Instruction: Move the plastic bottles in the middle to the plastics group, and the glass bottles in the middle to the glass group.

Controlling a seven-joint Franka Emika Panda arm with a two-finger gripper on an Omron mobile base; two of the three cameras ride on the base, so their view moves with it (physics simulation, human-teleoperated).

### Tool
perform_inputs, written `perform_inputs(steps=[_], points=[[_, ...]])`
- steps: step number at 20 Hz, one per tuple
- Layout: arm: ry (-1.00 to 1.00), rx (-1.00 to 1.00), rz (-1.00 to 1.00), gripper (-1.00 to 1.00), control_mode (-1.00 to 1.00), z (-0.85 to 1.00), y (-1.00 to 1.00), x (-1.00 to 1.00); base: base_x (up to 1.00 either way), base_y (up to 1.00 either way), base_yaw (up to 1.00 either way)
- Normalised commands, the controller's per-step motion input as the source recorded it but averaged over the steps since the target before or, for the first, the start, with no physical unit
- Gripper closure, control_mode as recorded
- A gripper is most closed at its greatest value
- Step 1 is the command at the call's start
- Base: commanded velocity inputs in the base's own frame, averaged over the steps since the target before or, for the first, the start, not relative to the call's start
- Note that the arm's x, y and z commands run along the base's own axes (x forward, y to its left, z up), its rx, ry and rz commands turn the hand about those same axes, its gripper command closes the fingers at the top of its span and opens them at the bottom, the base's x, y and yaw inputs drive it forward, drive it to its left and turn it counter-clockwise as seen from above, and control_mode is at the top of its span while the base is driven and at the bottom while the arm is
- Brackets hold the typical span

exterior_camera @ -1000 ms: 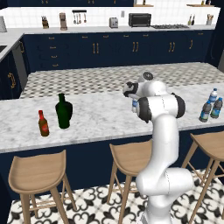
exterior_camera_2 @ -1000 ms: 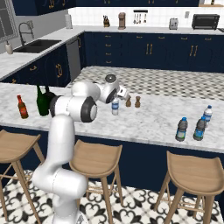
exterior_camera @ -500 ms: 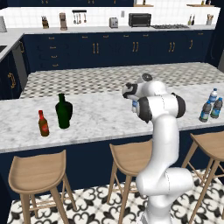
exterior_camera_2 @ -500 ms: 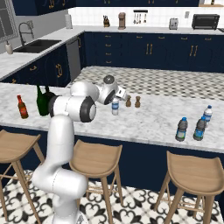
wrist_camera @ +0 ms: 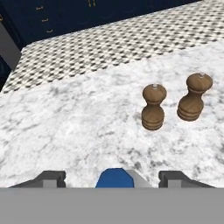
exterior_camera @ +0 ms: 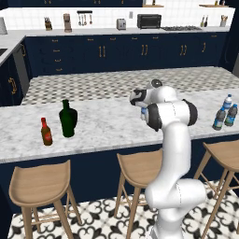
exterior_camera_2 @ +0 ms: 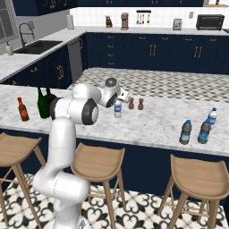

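Your two-finger gripper [wrist_camera: 113,179] hovers directly over a small clear plastic water bottle with a blue label [exterior_camera_2: 117,108] standing mid-counter on the white marble island [exterior_camera_2: 152,123]; its fingers [wrist_camera: 52,178] stand apart on either side of the blue cap, with gaps showing, not clamped on it. Just beyond the bottle you have two small brown wooden pepper shakers [wrist_camera: 153,107] side by side. The three-bottle plastics group [exterior_camera_2: 198,128] stands well apart toward the right end, and the squat dark green glass bottle [exterior_camera: 68,119] with the small brown red-capped sauce bottle [exterior_camera: 45,132] toward the left end.

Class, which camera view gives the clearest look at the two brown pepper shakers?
The hand view: both pepper shakers stand close and unblocked on the marble. The right base view shows them small, beside the water bottle. I cannot make them out in the left base view.
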Motion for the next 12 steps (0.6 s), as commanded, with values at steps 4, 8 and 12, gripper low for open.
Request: perform_inputs(steps=[4,8,12], points=[[0.00,0.00,0.00,1.00,-1.00,0.00,0.00,0.00,0.00,0.00,0.00],[0.00,0.00,0.00,1.00,-1.00,0.00,0.00,0.00,0.00,0.00,0.00],[-0.03,0.00,-0.05,1.00,-1.00,0.24,-0.18,-0.38,0.00,0.00,0.00]])
